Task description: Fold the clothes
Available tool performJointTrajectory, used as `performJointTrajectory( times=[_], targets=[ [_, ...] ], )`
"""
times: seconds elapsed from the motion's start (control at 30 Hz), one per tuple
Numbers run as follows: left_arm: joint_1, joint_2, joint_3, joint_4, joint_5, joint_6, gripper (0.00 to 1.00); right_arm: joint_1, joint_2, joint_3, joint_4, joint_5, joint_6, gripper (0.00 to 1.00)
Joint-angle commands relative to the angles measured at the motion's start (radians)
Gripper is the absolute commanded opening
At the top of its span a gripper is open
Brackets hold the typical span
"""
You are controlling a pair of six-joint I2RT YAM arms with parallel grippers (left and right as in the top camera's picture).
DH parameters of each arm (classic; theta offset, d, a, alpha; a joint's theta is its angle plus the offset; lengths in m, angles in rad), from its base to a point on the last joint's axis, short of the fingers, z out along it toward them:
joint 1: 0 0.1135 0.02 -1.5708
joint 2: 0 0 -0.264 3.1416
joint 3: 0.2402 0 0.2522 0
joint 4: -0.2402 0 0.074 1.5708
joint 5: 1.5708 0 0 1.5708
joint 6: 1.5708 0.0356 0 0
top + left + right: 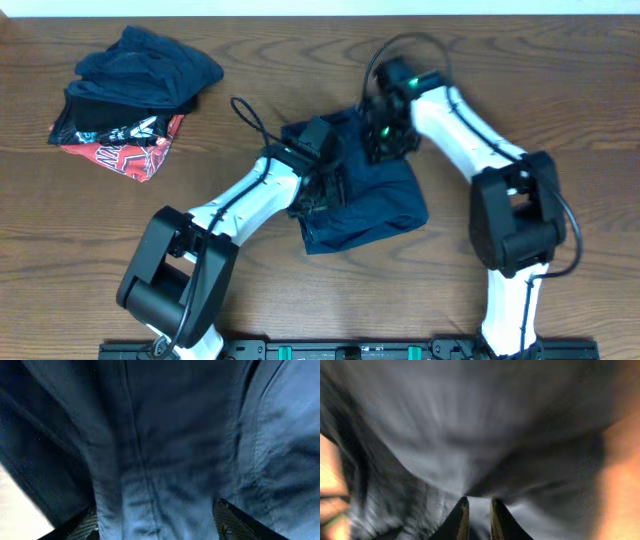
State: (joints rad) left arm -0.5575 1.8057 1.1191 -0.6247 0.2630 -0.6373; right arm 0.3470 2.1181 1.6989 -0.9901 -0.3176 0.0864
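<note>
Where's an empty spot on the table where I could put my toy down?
Bare wood lies at the near left, between the clothes pile and the base of the left arm. There is more along the right edge past the right arm, and at the near edge between the two bases. The middle is crowded: both arms meet over the navy garment.

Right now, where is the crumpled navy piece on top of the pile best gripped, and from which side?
Probably the navy piece by its right-hand flap, coming in from the right. That edge juts past the red-and-black garment beneath, so fingers could pinch it alone; elsewhere it is bunched in folds.
</note>
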Motion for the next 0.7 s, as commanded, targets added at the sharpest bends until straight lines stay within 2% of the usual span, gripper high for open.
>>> performJointTrajectory(
  times=[0.0, 0.17, 0.43, 0.57, 0.67],
  targets=[
    [-0.028, 0.008, -0.001, -0.031, 0.014, -0.031, 0.7, -0.042, -0.063, 0.071, 0.045, -0.009, -0.013, 0.13],
    [-0.051, 0.008, -0.003, -0.033, 0.013, -0.031, 0.69, -0.037, -0.041, 0.071, 0.108, -0.013, -0.013, 0.1],
    [-0.051, 0.008, -0.003, -0.056, 0.014, -0.035, 0.69, 0.029, 0.083, 0.071, 0.104, -0.018, -0.013, 0.09],
    [-0.051, 0.008, -0.003, -0.058, 0.014, -0.035, 0.7, 0.056, 0.157, 0.071, 0.092, -0.031, -0.013, 0.1],
    [-0.051, 0.008, -0.003, -0.068, 0.014, -0.035, 0.7, 0.072, 0.208, 0.071, 0.099, -0.012, -0.013, 0.16]
  ],
)
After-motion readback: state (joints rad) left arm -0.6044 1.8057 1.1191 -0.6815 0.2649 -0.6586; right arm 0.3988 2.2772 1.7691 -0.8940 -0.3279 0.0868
